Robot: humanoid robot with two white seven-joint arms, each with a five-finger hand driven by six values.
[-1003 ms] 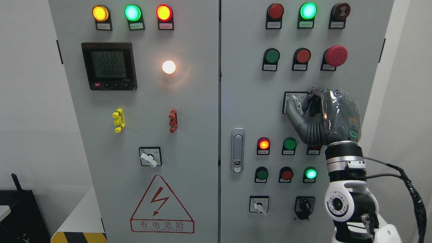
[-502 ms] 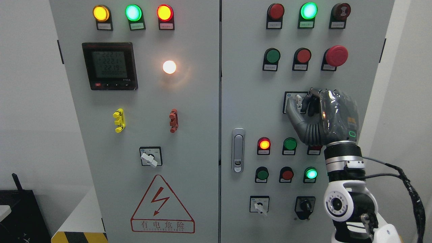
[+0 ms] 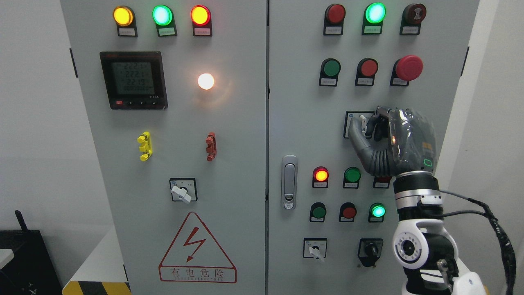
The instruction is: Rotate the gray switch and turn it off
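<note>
Looking across the pale grey metal control cabinet (image 3: 229, 135) from its left door to its right, we are finding our target on the right door: the small gray rotary switch with a pale lever knob on a square black-framed plate (image 3: 362, 121), sitting below the row of round green and red push buttons and the big red mushroom-shaped stop button (image 3: 408, 67), and above the lit red round indicator lamp (image 3: 320, 175). We are judging the knob to be a rigid plastic part, light to move but held by a spring detent, so it is probably going to resist and then click over; its smooth narrow lever is likely calling for a pinch across the two flat sides, close to the hub, so the fingers are not slipping off the tip. Moving further right, our dark grey right hand (image 3: 393, 139) is rising from the lower right on an upright forearm, back of the hand facing us, thumb reaching out to the left along the plate and fingers curling in over the knob. It appears to be closed on the lever, thumb below and fingertips (image 3: 378, 116) above, though the palm is hiding the exact contact. Our left arm is not showing.
</note>
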